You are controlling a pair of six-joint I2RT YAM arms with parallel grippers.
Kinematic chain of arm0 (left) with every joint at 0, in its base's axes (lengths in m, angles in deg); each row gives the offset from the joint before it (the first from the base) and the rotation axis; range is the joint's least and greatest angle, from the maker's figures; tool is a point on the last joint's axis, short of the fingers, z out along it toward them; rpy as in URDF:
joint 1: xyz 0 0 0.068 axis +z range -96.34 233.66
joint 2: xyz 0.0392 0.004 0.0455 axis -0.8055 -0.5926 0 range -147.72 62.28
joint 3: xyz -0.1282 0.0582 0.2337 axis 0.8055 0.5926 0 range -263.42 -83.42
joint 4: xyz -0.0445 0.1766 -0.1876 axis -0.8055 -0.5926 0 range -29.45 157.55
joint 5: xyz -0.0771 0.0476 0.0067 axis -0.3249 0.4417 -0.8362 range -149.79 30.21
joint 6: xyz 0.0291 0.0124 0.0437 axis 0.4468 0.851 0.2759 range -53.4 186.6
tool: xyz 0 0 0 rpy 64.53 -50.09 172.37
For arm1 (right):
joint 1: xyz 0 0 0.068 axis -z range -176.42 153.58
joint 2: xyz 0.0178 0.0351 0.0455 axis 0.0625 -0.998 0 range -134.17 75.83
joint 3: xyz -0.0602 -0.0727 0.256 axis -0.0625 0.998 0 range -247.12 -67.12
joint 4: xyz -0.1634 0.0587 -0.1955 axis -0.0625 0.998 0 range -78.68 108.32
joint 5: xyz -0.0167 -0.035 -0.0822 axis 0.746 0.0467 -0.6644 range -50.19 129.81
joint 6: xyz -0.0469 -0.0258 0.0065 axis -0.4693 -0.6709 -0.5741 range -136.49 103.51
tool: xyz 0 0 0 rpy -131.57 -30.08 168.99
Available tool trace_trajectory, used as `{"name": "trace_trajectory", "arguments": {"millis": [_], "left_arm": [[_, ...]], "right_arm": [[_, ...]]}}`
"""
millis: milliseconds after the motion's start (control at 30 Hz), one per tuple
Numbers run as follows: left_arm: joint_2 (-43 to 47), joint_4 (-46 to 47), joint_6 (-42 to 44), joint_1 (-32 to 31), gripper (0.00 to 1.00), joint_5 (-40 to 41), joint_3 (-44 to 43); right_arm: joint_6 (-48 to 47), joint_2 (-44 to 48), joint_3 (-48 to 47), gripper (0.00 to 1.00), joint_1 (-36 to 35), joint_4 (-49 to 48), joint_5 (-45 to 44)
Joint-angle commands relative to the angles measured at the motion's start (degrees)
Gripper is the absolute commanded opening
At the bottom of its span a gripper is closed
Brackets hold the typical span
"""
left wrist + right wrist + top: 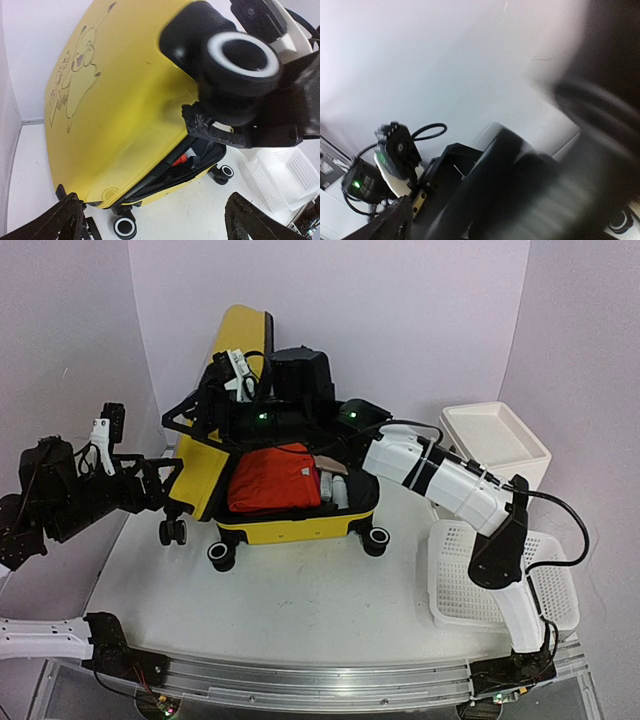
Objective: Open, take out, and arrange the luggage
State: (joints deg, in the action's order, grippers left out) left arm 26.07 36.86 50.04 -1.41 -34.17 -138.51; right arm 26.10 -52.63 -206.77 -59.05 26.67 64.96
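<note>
Lavender walls close in a white table [300, 610] seen from above. On it lies the luggage [290, 528], a glossy yellow hard shell on black wheels, its lid [243, 325] raised steeply on the left. The right gripper [190, 410] hovers by the lid's left edge, about halfway up. Whether its jaws are parted or closed I cannot tell from here. Below and to the right of those fingers, the open base shows a soft red fabric bundle [273, 478] with pale items beside it. A white perforated basket [445, 612] and a smooth white box [495, 440] sit well to the right, far from either set of fingers.

From the left wrist, the left gripper [152, 215] is released, its dark fingers [50, 222] spread wide with nothing between them. Beyond them rises the lid's smooth outer face with its black cartoon drawing [75, 75]. A black wheel [242, 55] with a white ring sits up to the right, and a trussed finger [215, 127] of the other gripper is just under it.

From the right wrist there is mostly wall and dark blur close to the lens, so the finger state is unreadable.

Opening looks all but finished, so taking out should come next. I judge that this calls for the lid to rest securely open, then a reach down into the base for the red bundle, which should crumple when pinched.
</note>
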Motion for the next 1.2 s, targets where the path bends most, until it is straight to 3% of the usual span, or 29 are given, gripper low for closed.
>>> {"name": "trace_trajectory", "arguments": {"millis": [0, 133, 267, 333, 500, 667, 733, 867, 1000, 1100, 1167], "left_arm": [[-2.4, -3.0, -1.7, 0.0, 0.99, 6.4, -3.7], [-7.1, -2.6, -1.7, 0.1, 0.99, 13.3, -5.8], [-13.9, -2.4, -1.5, 0.2, 1.00, 14.4, -7.2], [-15.8, -2.4, -2.4, 1.2, 0.99, 11.3, -7.8], [-15.2, -1.8, -3.2, 3.2, 0.96, 2.7, -6.6], [-13.2, -7.8, -9.8, 4.5, 0.96, 5.3, -2.4], [-14.4, -12.4, -15.8, 7.7, 0.98, 7.2, -0.9], [-19.6, -13.6, -18.7, 17.1, 1.00, 4.6, 3.3], [-26.4, -12.2, -17.3, 23.7, 1.00, -0.4, 2.5], [-28.3, -2.9, -13.8, 27.4, 1.00, -12.2, 5.2], [-29.6, -0.8, -14.2, 30.3, 0.99, -13.9, 5.8]], "right_arm": [[-3.4, 6.0, 1.4, 0.98, 0.1, -3.4, 3.3], [-10.2, 10.9, 5.5, 0.98, 0.1, 4.9, -1.0], [-22.7, 16.7, 8.6, 0.98, 0.8, 17.6, -18.1], [-25.9, 17.2, 10.3, 0.98, 1.8, 18.2, -20.5], [-29.1, 10.8, 4.7, 0.97, 2.8, 19.9, -20.7], [-30.6, 7.6, -0.6, 0.95, 2.9, 19.8, -18.9], [-31.0, 6.3, -2.6, 0.95, 2.8, 19.8, -18.1], [-30.7, 5.2, -4.3, 0.94, 2.8, 19.2, -15.7], [-30.5, 5.4, -4.3, 0.94, 2.8, 18.8, -15.6], [-30.4, 5.8, -3.8, 0.94, 2.8, 18.6, -15.0], [-29.9, 5.8, -3.7, 0.94, 2.8, 18.3, -14.8]]}}
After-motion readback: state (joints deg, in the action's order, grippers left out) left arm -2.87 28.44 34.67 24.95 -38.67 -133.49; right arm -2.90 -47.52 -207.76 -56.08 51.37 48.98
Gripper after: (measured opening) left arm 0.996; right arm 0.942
